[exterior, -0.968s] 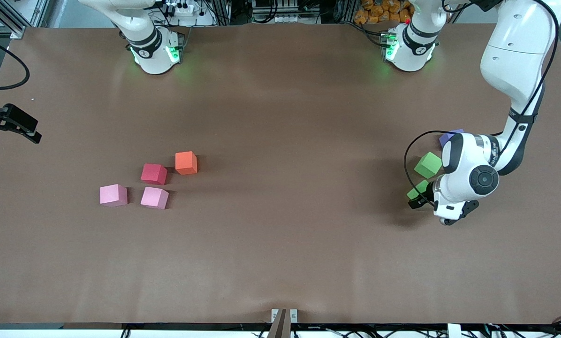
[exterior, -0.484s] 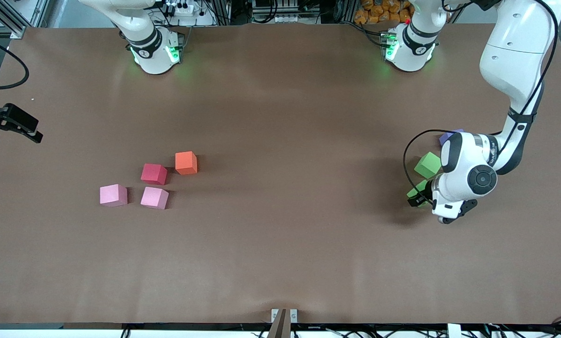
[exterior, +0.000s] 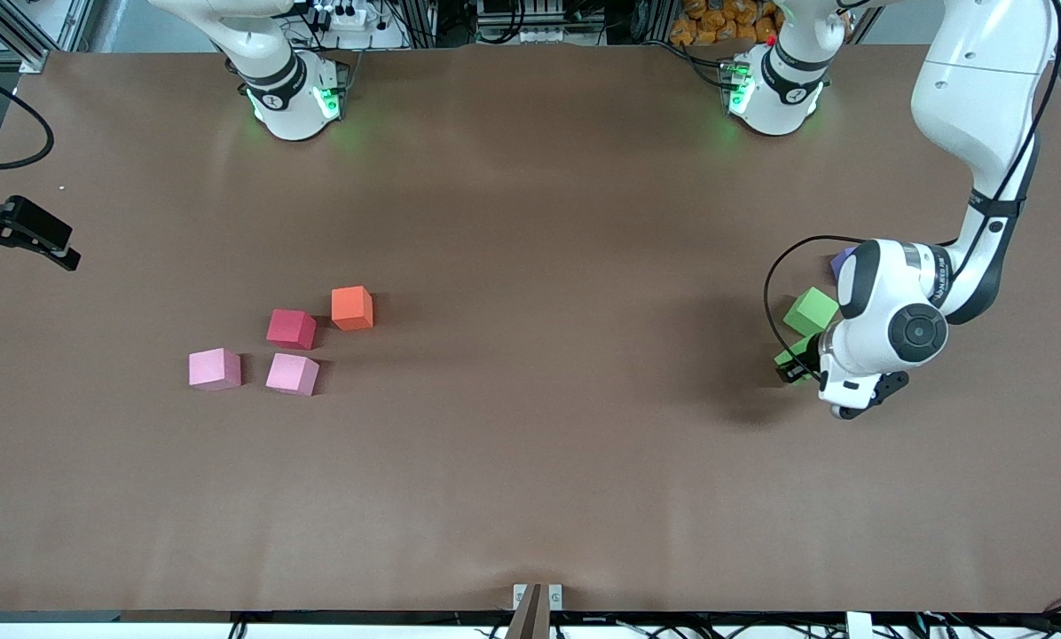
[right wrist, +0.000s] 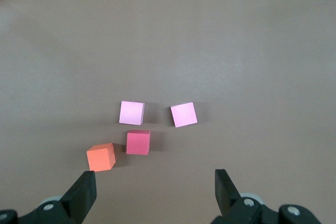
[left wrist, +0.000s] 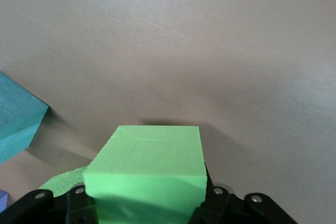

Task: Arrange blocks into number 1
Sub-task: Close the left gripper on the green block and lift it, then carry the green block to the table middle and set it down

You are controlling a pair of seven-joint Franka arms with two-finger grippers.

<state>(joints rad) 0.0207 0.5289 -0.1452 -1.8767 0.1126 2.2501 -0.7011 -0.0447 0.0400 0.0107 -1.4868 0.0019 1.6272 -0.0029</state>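
My left gripper (exterior: 795, 366) is shut on a green block (left wrist: 149, 163), holding it just over the table at the left arm's end. The held green block (exterior: 789, 357) shows partly under the wrist. The second green block (exterior: 811, 311) lies beside it, and a purple block (exterior: 843, 259) peeks out from under the arm. A cyan block (left wrist: 16, 121) shows only in the left wrist view. Toward the right arm's end lie an orange block (exterior: 352, 308), a red block (exterior: 291, 328) and two light pink blocks (exterior: 215, 369) (exterior: 292, 374). My right gripper (right wrist: 155, 182) hangs open high above them.
My right gripper juts in at the table edge at the right arm's end. Bare brown table (exterior: 539, 355) stretches between the two groups of blocks.
The left hand has shifted slightly toward the left arm's base with the green block in it. The right arm and the other blocks have not moved.
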